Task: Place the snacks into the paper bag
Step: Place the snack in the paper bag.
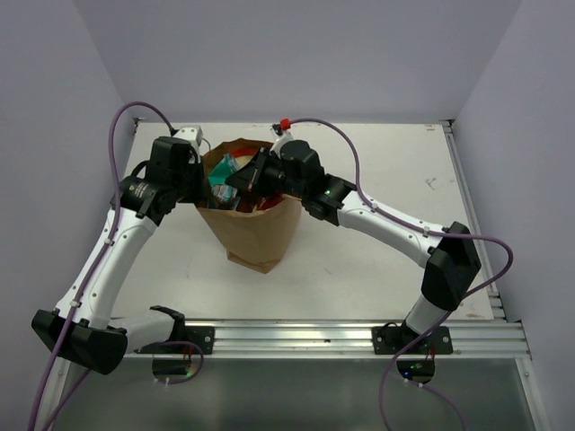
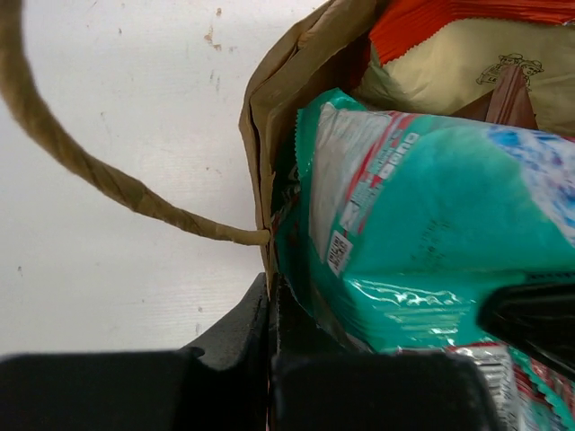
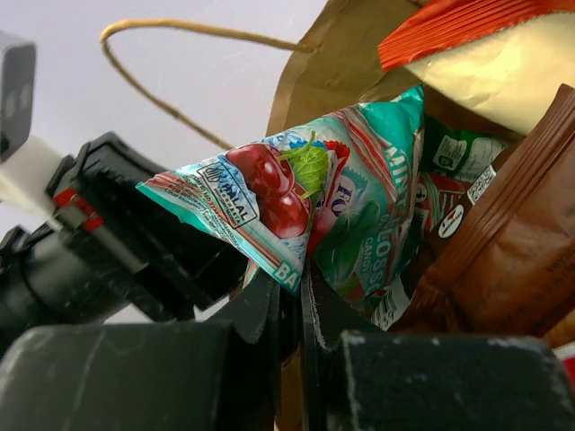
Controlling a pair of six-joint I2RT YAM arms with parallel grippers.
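Observation:
The brown paper bag [image 1: 256,235] stands upright on the table, its mouth open and several snacks inside. My left gripper [image 1: 203,185] is at the bag's left rim; in the left wrist view the gripper [image 2: 271,292] is shut on the bag's wall [image 2: 260,117], beside a loop handle [image 2: 90,171]. My right gripper [image 1: 243,183] is over the bag's mouth, and in its wrist view the gripper [image 3: 301,289] is shut on the corner of the green candy bag [image 3: 296,193] with cherries on it. The candy bag [image 2: 431,224] fills the bag's left side. A red-orange bag [image 3: 458,22] and a brown packet [image 3: 512,242] lie deeper inside.
The white table [image 1: 386,171] stretches around the bag, with grey walls at the back and sides. A metal rail [image 1: 341,337] with both arm bases runs along the near edge. My left gripper's black body [image 3: 117,233] sits close beside the candy bag.

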